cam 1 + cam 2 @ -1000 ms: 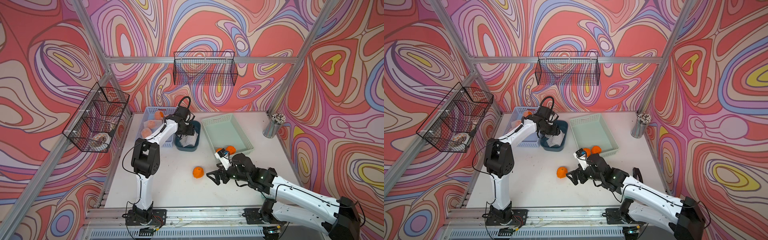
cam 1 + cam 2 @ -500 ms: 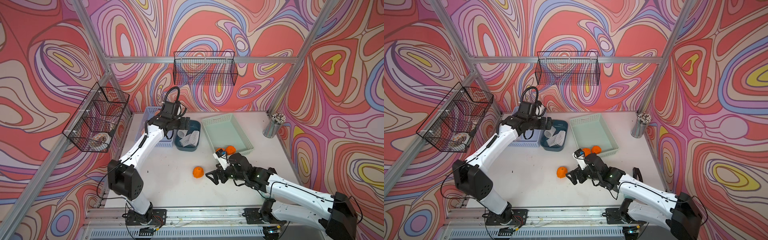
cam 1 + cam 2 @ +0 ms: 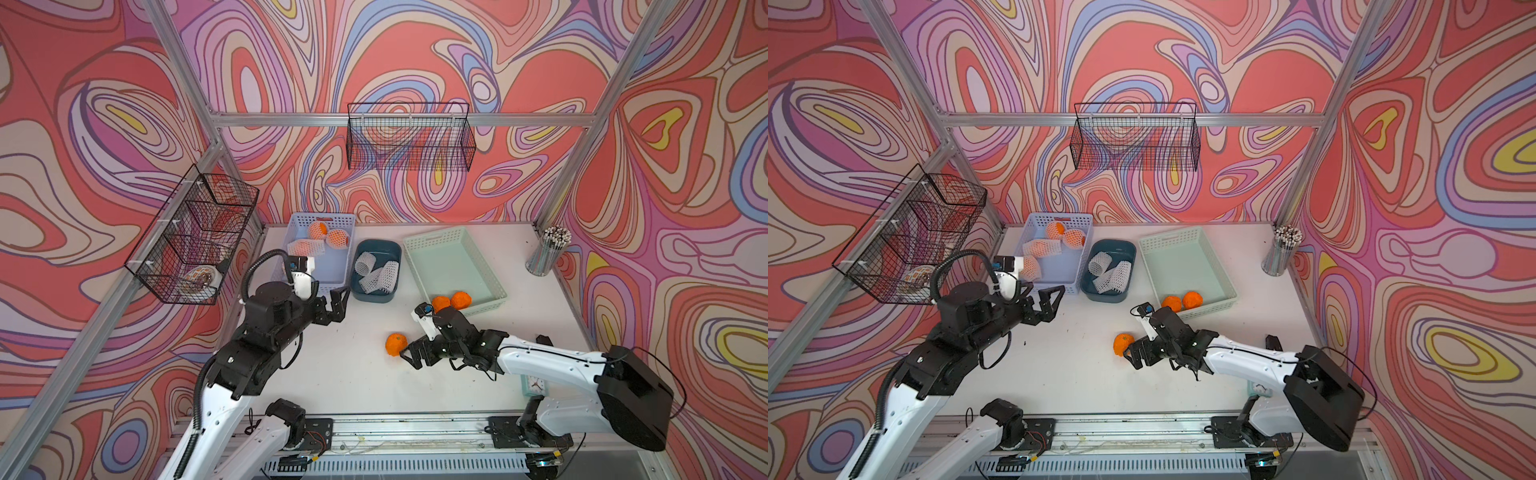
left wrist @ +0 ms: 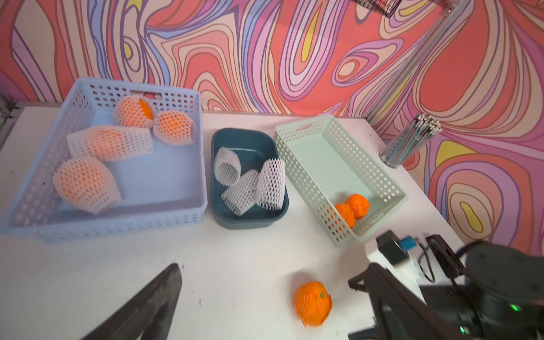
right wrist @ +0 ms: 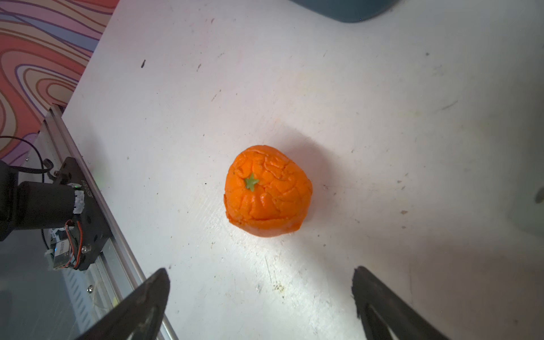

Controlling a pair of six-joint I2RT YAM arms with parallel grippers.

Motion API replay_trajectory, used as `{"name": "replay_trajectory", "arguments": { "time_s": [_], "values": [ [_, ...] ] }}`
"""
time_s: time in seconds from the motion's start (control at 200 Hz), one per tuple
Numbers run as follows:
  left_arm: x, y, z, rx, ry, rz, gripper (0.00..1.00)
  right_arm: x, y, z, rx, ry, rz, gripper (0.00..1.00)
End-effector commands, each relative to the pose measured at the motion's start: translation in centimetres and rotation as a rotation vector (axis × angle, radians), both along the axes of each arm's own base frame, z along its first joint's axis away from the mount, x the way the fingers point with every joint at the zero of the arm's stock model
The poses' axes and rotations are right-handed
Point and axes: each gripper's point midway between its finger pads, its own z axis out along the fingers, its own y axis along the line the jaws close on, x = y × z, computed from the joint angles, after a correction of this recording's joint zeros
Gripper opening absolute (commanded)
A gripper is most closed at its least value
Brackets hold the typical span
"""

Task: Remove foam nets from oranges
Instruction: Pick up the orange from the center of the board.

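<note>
Currently right gripper (image 5: 259, 275) is wide open, empty, facing a bare orange (image 5: 268, 191) mid-table, not touching. Also wide and empty, left gripper (image 3: 338, 305) sits just before the lavender basket (image 4: 117, 223) at the back-left corner, four netted oranges (image 4: 85, 182) inside. Three empty foam nets (image 4: 270, 182) in dark tub (image 4: 247, 220).

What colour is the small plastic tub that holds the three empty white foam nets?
The small plastic tub is dark teal-blue; the left wrist view shows it best.
</note>
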Motion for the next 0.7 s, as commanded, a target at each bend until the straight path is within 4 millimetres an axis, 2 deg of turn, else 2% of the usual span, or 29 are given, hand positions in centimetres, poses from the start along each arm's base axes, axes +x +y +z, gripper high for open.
{"name": "replay_trajectory", "arguments": {
  "time_s": [0.0, 0.11, 0.265, 0.516, 0.696],
  "values": [
    [-3.7, 1.4, -3.3, 0.015, 0.12, 0.012, 1.0, 1.0, 2.1, 1.1, 0.049, -0.013, -0.001, 0.98],
    [-6.5, 2.7, -3.8, -0.001, 0.12, 0.028, 1.0, 1.4, 3.0, 0.3, 0.041, 0.003, -0.006, 0.98],
    [-8.7, 2.7, -2.3, -0.084, 0.065, -0.001, 1.0, 2.2, 4.0, -1.2, 0.014, 0.035, -0.017, 0.98],
    [-9.8, 3.2, -1.5, -0.083, 0.075, 0.005, 1.0, 3.1, 4.4, -3.0, -0.051, 0.052, -0.047, 0.96],
    [-10.1, 3.5, -1.1, -0.085, 0.061, 0.009, 1.0, 3.4, 4.5, -3.6, -0.081, 0.057, -0.054, 0.88]
  ]
}}
